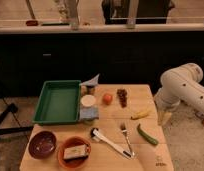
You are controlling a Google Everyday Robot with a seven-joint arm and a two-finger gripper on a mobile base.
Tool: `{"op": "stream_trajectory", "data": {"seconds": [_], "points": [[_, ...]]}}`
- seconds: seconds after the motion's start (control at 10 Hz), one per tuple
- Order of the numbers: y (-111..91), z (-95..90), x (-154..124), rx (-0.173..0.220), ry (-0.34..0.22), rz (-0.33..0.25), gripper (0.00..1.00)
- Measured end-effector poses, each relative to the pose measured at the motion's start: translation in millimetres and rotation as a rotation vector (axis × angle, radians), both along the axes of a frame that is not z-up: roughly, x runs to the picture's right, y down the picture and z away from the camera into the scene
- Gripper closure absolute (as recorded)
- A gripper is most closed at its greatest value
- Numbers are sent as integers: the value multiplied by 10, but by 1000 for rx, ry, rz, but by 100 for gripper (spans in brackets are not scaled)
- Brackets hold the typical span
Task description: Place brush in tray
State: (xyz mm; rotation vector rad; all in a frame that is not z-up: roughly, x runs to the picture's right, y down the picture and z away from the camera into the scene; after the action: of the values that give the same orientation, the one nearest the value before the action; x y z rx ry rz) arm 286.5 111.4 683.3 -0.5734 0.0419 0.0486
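The brush [111, 142], slim and white with a rounded dark-centred head at its left end, lies flat on the wooden table [145, 160] near the front centre. The green tray [57, 101] sits at the table's back left, and nothing lies in it. My white arm bends in from the right. The gripper [165, 119] hangs pointing down beside the table's right edge, well to the right of the brush, open and holding nothing.
A silver fork [126, 137] lies just right of the brush, with a green vegetable [147, 135] beyond it. A banana [140, 114], grapes [122, 96], an orange fruit [108, 98] and a white cup [88, 101] stand mid-table. A maroon bowl [42, 144] and an orange bowl [75, 151] sit front left.
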Motion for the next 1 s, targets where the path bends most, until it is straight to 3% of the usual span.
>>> {"op": "stream_trajectory", "data": {"seconds": [0.7,1.0], "points": [[-7,1,9,1,6,14,20],[121,17,-229,-12,75,201,20]]}}
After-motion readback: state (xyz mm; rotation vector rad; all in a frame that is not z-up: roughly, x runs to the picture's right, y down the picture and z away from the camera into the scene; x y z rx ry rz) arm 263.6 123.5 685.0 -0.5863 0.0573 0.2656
